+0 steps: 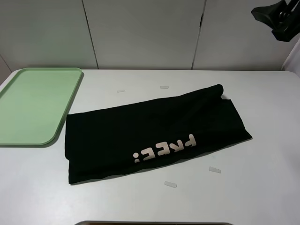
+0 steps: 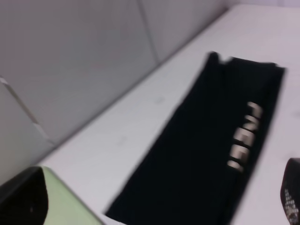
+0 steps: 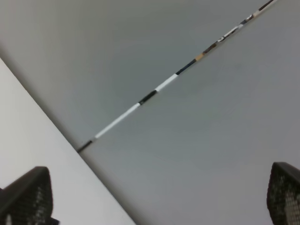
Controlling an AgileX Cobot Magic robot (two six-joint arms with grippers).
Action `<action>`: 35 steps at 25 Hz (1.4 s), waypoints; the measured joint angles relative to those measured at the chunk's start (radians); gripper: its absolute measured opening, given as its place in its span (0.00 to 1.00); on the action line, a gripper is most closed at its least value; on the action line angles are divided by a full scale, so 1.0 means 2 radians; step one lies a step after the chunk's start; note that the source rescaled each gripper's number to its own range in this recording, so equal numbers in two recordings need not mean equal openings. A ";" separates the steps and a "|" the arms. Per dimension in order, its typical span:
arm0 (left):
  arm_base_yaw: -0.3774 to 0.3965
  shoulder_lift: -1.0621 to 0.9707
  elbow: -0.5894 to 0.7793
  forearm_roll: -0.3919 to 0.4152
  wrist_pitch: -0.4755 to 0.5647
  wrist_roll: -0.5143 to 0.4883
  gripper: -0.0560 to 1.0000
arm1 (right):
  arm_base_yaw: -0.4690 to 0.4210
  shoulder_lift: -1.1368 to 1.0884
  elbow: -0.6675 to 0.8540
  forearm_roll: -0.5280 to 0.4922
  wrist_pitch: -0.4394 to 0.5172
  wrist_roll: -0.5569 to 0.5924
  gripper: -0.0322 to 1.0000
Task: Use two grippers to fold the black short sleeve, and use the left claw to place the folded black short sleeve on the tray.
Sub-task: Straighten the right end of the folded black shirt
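Item: black short sleeve (image 1: 154, 136), lying flat on the white table (image 1: 262, 192) in the middle of the work area, its left end just beside the tray (image 1: 33, 105) but not on it; condition: doubled into a long slanted band, one end near the tray and the other toward the right side, with pale lettering (image 1: 165, 149) near the front edge, upside down to the high camera; stage, as judged: a lengthwise fold is done, at least one crosswise fold is left to make a compact packet, and the carry to the tray by the left claw is not yet begun; tray: pale green, at the left rear of the table, nothing lying on it; left gripper (image 2: 157, 197): outside the exterior high view; in its own blurred wrist view one dark finger (image 2: 21, 199) shows over the tray's corner and the other at the opposite edge, wide apart with nothing between them; released, holding nothing; it hangs above the tray end of the table, camera looking along the band; right gripper (image 3: 154, 199): fingers (image 3: 26, 199) spread wide, empty; its camera faces the grey wall panels (image 3: 197, 140) and a seam between them, not the garment; right arm (image 1: 280, 18): a black shape raised at the far right rear in the high view, well apart from the shirt; also present: small pale tape strips (image 1: 170, 184) on the table around the garment.
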 joint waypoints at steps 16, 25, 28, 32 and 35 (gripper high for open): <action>0.000 -0.076 0.194 -0.049 0.025 -0.077 1.00 | 0.000 0.000 0.000 0.137 0.062 0.044 1.00; 0.000 -0.076 0.199 -0.039 0.026 -0.097 1.00 | 0.000 0.000 0.000 0.142 0.090 0.127 1.00; 0.000 -0.076 0.199 -0.039 0.026 -0.098 1.00 | 0.000 0.000 0.000 0.142 0.090 0.155 1.00; 0.022 -0.076 0.199 -0.039 0.026 -0.098 1.00 | 0.000 0.000 0.000 0.142 0.093 0.178 1.00; 0.056 -0.076 0.199 -0.039 0.026 -0.098 1.00 | 0.000 0.000 0.000 0.145 0.100 0.212 1.00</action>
